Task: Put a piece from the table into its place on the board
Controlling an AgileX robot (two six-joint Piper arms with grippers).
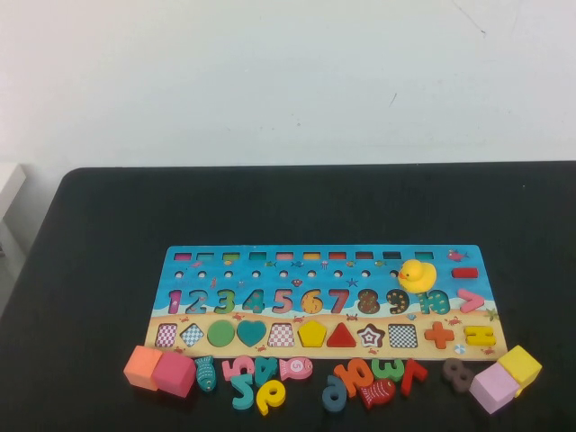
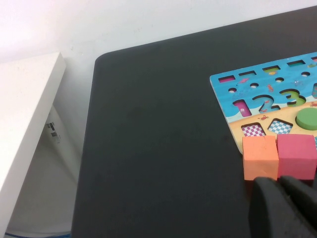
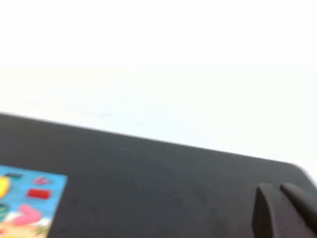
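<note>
The colourful puzzle board (image 1: 184, 270) lies at mid-table, with empty number slots and several shapes seated in its bottom row. Loose pieces lie along its near edge: a pink 5 (image 1: 241, 366), a teal 4 (image 1: 266, 369), an orange 10 (image 1: 353, 372), a brown 8 (image 1: 457, 373) and others. Neither arm shows in the high view. My left gripper (image 2: 280, 182) is shut and empty, well above and back from an orange block (image 2: 259, 157) by the board's corner (image 2: 223, 84). My right gripper (image 3: 278, 188) is shut and empty over bare table, off the board's right end (image 3: 54, 183).
A yellow rubber duck (image 1: 417, 275) sits on the board over the 9 and 10. Orange (image 1: 142, 367) and pink (image 1: 175, 373) blocks lie at the front left, yellow (image 1: 519, 365) and lilac (image 1: 493, 389) blocks at the front right. A white shelf (image 2: 25, 114) stands off the table's left edge.
</note>
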